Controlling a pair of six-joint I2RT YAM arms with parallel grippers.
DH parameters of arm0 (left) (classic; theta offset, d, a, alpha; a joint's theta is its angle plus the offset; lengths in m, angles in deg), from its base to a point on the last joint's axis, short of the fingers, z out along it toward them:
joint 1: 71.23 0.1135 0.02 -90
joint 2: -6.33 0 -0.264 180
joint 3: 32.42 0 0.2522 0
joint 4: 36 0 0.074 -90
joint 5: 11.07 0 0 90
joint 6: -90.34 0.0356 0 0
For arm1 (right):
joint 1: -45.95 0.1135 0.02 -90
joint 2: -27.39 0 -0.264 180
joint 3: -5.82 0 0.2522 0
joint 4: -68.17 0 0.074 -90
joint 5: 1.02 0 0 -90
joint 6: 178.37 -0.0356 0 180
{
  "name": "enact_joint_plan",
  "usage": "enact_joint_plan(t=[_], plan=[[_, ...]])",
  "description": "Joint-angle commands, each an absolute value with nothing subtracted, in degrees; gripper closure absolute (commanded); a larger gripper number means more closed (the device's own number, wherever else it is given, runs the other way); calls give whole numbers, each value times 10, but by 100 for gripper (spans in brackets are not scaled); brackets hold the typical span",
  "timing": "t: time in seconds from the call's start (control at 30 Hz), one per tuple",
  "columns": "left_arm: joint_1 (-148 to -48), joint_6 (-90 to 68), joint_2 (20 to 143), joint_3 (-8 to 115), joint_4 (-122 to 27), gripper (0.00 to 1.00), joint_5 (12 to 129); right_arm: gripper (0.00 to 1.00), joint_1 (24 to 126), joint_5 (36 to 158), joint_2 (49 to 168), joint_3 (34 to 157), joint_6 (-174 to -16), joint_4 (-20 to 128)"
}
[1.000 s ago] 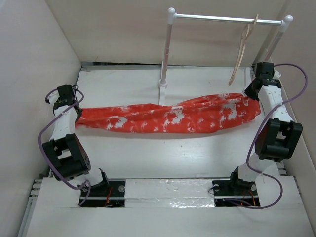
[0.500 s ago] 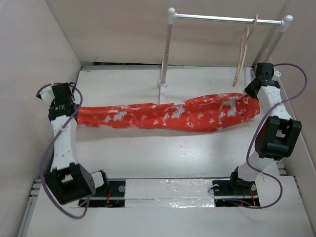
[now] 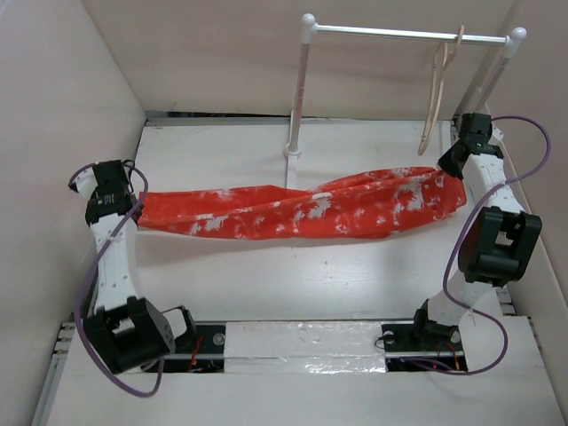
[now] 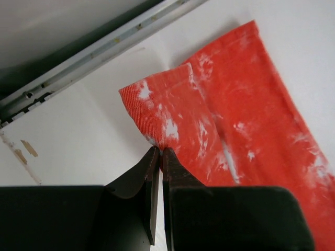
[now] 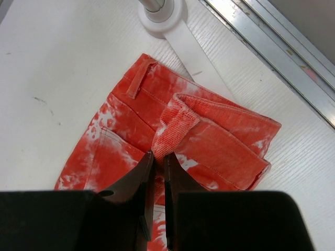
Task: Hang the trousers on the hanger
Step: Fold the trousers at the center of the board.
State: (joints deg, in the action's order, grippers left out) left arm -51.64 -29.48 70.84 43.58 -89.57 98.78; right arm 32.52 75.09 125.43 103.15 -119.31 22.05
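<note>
Across the white table point(image 3: 266, 284) the trousers point(image 3: 302, 213) stretch left to right as a twisted band between the two arms. Behind them stands the white rail stand point(image 3: 300, 98), with the hanger point(image 3: 435, 93) hooked near its right post. The left gripper point(image 4: 158, 151) is clenched on a leg hem, and the right gripper point(image 5: 157, 155) is clenched on the folded waistband.

left black two-finger gripper point(image 4: 159, 152) with jaws pinched shut on orange-red white-speckled cloth trousers point(image 4: 230, 115) at its tips, right black two-finger gripper point(image 5: 157, 156) likewise clamped
</note>
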Motion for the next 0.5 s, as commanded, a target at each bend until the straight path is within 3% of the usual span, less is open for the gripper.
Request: enact_joint_plan(t=[0.0, 0.47], plan=[[-508, -282, 765, 455, -866, 100, 989, 100, 325, 716, 1264, 1063, -1194, 272], [-524, -269, 974, 568, -821, 99, 988, 100, 325, 674, 1317, 1127, -1164, 283]])
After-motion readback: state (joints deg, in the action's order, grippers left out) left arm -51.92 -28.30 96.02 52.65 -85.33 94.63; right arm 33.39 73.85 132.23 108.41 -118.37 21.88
